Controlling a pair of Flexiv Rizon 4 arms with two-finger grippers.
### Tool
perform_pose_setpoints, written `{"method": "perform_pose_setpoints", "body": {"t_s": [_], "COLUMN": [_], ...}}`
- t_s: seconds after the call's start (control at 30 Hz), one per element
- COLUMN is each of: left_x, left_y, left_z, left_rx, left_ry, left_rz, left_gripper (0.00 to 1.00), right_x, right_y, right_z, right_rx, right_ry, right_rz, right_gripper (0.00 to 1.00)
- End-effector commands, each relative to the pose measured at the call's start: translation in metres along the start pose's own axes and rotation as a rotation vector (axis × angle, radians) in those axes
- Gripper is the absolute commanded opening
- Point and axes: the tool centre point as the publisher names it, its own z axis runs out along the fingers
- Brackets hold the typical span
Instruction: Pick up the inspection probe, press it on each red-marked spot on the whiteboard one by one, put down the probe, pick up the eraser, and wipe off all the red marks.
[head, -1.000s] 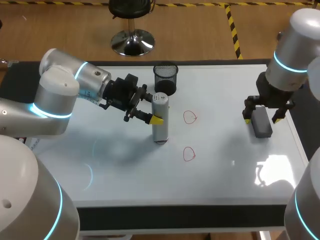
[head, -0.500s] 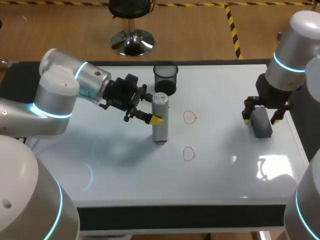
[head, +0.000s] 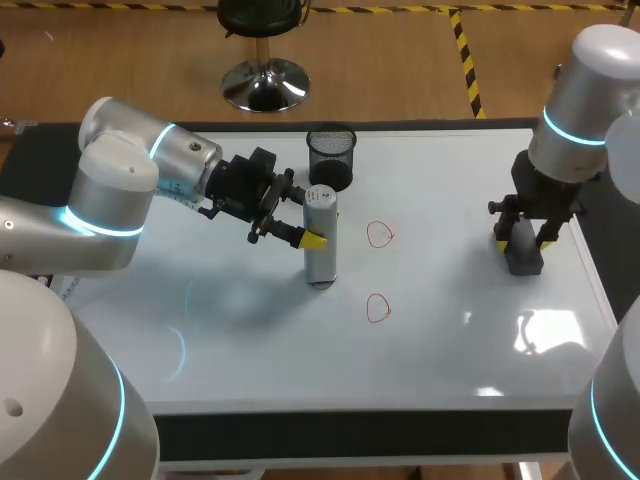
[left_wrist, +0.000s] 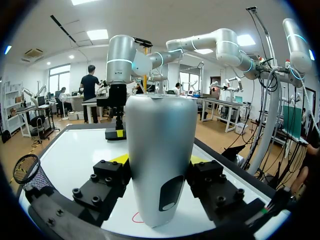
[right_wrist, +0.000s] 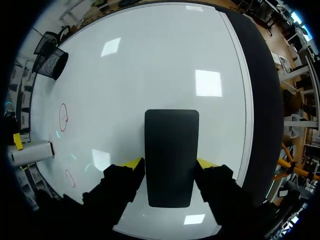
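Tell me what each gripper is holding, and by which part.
Left gripper: probe, clamped around its middle. Right gripper: eraser, not yet held, closing across its long sides.

On whiteboard (head: 250, 330): probe (head: 320, 240) upright, left of marks (head: 379, 235); cup (head: 331, 158) behind; eraser (head: 523, 252) far right.

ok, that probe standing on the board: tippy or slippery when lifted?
Likely tippy if nudged: the probe stands tall and narrow on a small base. Its smooth rounded shell may slip, though the left gripper clamps it from both sides. It looks rigid.
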Motion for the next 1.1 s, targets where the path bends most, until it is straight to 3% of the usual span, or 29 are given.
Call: {"method": "perform_pose_setpoints", "body": {"t_s": [0.03, 0.23, 0.33, 0.4, 0.47, 0.57, 0.6, 0.67, 0.73, 1.1], "left_x": [0.001, 0.001, 0.001, 0.001, 0.001, 0.001, 0.001, 0.001, 0.001, 0.001], "left_y": [0.009, 0.009, 0.009, 0.009, 0.009, 0.009, 0.009, 0.009, 0.009, 0.009], "left_z": [0.003, 0.003, 0.003, 0.003, 0.003, 0.003, 0.003, 0.003, 0.003, 0.003], "left_rx": [0.000, 0.000, 0.000, 0.000, 0.000, 0.000, 0.000, 0.000, 0.000, 0.000], "left_ry": [-0.001, -0.001, -0.001, -0.001, -0.001, -0.001, -0.001, -0.001, -0.001, -0.001], "left_rz": [0.000, 0.000, 0.000, 0.000, 0.000, 0.000, 0.000, 0.000, 0.000, 0.000], "left_gripper": [0.00, 0.00, 0.00, 0.00, 0.00, 0.00, 0.00, 0.00, 0.00, 0.00], "right_x": [0.000, 0.000, -0.001, -0.001, -0.001, 0.000, 0.000, -0.001, -0.001, -0.007], "right_y": [0.001, 0.000, 0.000, 0.000, -0.001, -0.002, -0.002, -0.002, -0.002, -0.005], "right_z": [0.004, 0.009, 0.010, 0.011, 0.012, 0.013, 0.013, 0.014, 0.014, -0.019], "right_rx": [0.004, 0.013, 0.014, 0.015, 0.016, 0.017, 0.018, 0.020, 0.021, 0.008], "right_ry": [-0.008, -0.013, -0.011, -0.011, -0.008, -0.007, -0.007, -0.007, -0.006, -0.005], "right_rz": [-0.006, -0.005, -0.004, -0.003, -0.002, -0.005, -0.006, -0.003, 0.002, 0.038], "right_gripper": [0.39, 0.40, 0.29, 0.15, 0.17, 0.30, 0.31, 0.22, 0.00, 0.00]}}
